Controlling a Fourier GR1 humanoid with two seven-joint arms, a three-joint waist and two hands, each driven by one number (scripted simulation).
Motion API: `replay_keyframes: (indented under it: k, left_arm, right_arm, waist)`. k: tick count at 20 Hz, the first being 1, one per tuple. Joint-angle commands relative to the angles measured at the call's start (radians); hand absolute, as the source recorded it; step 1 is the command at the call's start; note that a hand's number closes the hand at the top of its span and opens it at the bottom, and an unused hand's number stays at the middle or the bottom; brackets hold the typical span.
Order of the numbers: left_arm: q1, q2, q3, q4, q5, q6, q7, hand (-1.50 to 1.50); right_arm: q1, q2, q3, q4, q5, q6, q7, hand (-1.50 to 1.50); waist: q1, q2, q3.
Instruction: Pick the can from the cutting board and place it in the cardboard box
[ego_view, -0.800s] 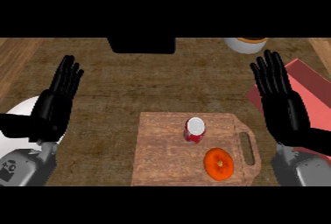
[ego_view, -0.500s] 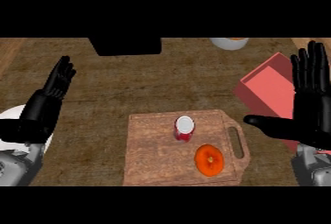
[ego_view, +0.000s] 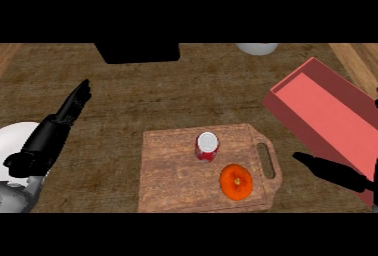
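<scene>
Head view: your right hand (ego_view: 332, 171), mostly out of view, is well to the right of the untouched can (ego_view: 207, 146); box (ego_view: 328, 107) waits at two o'clock.

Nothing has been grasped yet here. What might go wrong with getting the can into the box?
1. An orange fruit lies on the cutting board close beside the can, on the side toward the right robot hand; reaching in could knock it.
2. The can stands upright, so a sideways touch might tip it.
3. The box sits tilted at the right edge, partly out of view, so the can could catch its near wall.
</scene>
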Motion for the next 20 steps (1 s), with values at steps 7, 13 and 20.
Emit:
replay_keyframes:
  k: [7, 13, 20]
  left_arm:
    - [-0.025, -0.027, -0.034, 0.033, -0.024, -0.061, -0.037, 0.00]
    - [-0.087, -0.055, -0.048, 0.042, -0.043, -0.068, -0.011, 0.00]
    - [-0.070, -0.082, -0.054, 0.062, -0.052, -0.076, -0.040, 0.00]
  right_arm:
    - [0.000, -0.131, 0.227, -0.268, 0.350, 0.378, 0.528, -1.50]
    - [-0.158, -0.065, 0.408, -0.269, 0.328, 0.681, 0.817, -1.50]
    - [-0.369, 0.127, 0.466, -0.113, 0.292, 0.856, 1.044, -1.50]
  waist:
    - [0.059, 0.017, -0.001]
    - [0.103, 0.024, 0.002]
    - [0.121, 0.021, 0.003]
